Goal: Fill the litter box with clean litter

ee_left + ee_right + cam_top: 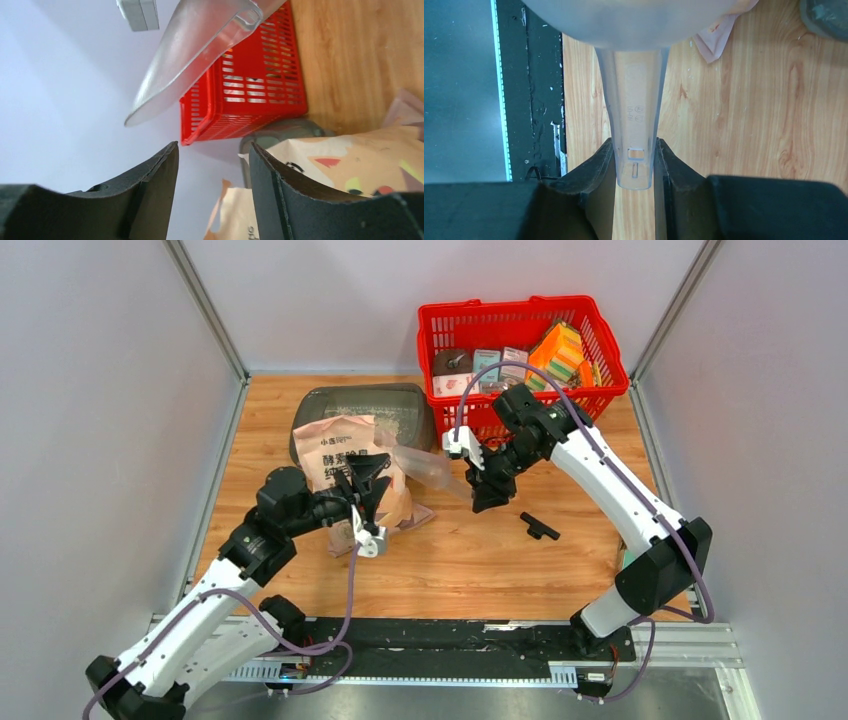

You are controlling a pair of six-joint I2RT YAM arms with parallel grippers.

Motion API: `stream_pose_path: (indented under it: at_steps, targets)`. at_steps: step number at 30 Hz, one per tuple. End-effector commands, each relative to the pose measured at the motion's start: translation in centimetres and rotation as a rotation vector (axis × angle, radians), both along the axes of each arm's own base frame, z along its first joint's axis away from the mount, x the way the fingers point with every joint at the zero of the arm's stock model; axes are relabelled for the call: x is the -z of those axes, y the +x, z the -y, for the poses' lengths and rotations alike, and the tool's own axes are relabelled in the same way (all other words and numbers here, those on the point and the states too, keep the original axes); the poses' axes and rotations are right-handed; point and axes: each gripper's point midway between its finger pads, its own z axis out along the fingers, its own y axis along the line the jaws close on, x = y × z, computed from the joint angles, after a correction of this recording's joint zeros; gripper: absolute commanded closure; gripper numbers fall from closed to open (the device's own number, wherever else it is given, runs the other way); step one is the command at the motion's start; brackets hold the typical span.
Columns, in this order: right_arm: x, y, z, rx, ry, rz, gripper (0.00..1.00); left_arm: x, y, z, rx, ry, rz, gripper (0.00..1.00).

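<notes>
The dark grey litter box (400, 400) lies at the back of the table, left of the red basket. The pinkish-cream litter bag (345, 455) stands in front of it, leaning over its near rim. My left gripper (372, 475) is open at the bag's right side; in the left wrist view (212, 150) its jaws stand apart, with the bag (360, 160) against the right finger. My right gripper (480, 483) is shut on the handle of the translucent scoop (425, 465), held in the air by the bag's top. The handle (634, 125) is clamped between the jaws. I see some loose granules in the litter box.
A red mesh basket (600, 340) with several boxes stands at the back right, right beside the litter box. A small black part (538, 528) lies on the wood in front of my right gripper. A black rail (450, 640) runs along the near edge.
</notes>
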Motion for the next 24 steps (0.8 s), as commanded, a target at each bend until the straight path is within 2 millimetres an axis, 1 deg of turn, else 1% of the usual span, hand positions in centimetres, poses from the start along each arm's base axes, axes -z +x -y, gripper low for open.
stream_pose_path:
  at_steps: [1,2,3,5,7,8,10,11,12,14,16,17,18,20,21,22,24]
  targets:
    - [-0.9,-4.9,2.0,-0.064,-0.087,-0.182,1.00,-6.6,0.8,1.4,-0.019,-0.091,0.366,0.39]
    - [-0.8,-4.9,2.1,-0.062,-0.090,-0.182,1.00,-7.1,1.0,1.8,-0.026,-0.103,0.400,0.40]
    - [-0.8,-4.8,2.1,-0.060,-0.093,-0.181,1.00,-7.2,1.5,1.7,-0.056,-0.100,0.410,0.41]
    - [-0.6,-4.8,2.0,-0.052,-0.095,-0.184,1.00,-7.5,1.7,1.9,-0.071,-0.105,0.410,0.43]
    - [-0.6,-4.7,2.0,-0.040,-0.098,-0.184,1.00,-7.7,2.2,1.3,-0.119,-0.116,0.399,0.48]
    - [-0.6,-4.7,2.1,-0.036,-0.096,-0.180,1.00,-7.4,2.4,1.0,-0.137,-0.110,0.380,0.50]
    - [-0.6,-4.6,2.1,-0.030,-0.095,-0.173,1.00,-7.5,3.0,-0.1,-0.208,-0.110,0.354,0.52]
    - [-0.7,-4.6,2.2,-0.026,-0.094,-0.168,1.00,-7.0,3.3,-0.6,-0.237,-0.110,0.311,0.53]
    - [-0.6,-4.5,2.2,-0.022,-0.100,-0.167,1.00,-7.0,3.8,-1.6,-0.300,-0.119,0.294,0.53]
    - [-0.5,-4.4,2.3,-0.020,-0.105,-0.163,1.00,-6.9,4.0,-2.5,-0.349,-0.126,0.274,0.52]
    - [-0.3,-4.3,2.3,-0.017,-0.112,-0.164,1.00,-7.0,3.8,-3.1,-0.365,-0.132,0.312,0.44]
    - [-0.1,-4.3,2.3,-0.015,-0.116,-0.168,1.00,-7.9,3.5,-3.1,-0.357,-0.160,0.352,0.41]
    - [0.0,-4.3,2.1,-0.015,-0.118,-0.182,1.00,-7.9,3.0,-2.7,-0.321,-0.154,0.376,0.38]
    - [0.0,-4.2,2.0,-0.010,-0.114,-0.192,1.00,-7.7,2.6,-2.0,-0.275,-0.109,0.429,0.37]
    - [0.0,-4.3,2.0,-0.008,-0.117,-0.197,1.00,-7.6,2.1,-1.4,-0.235,-0.098,0.448,0.37]
    - [0.1,-4.1,1.9,-0.006,-0.119,-0.202,1.00,-7.2,2.1,-1.0,-0.218,-0.071,0.472,0.37]
    - [0.1,-4.0,1.8,-0.008,-0.125,-0.199,1.00,-7.2,1.9,-0.4,-0.186,-0.061,0.497,0.36]
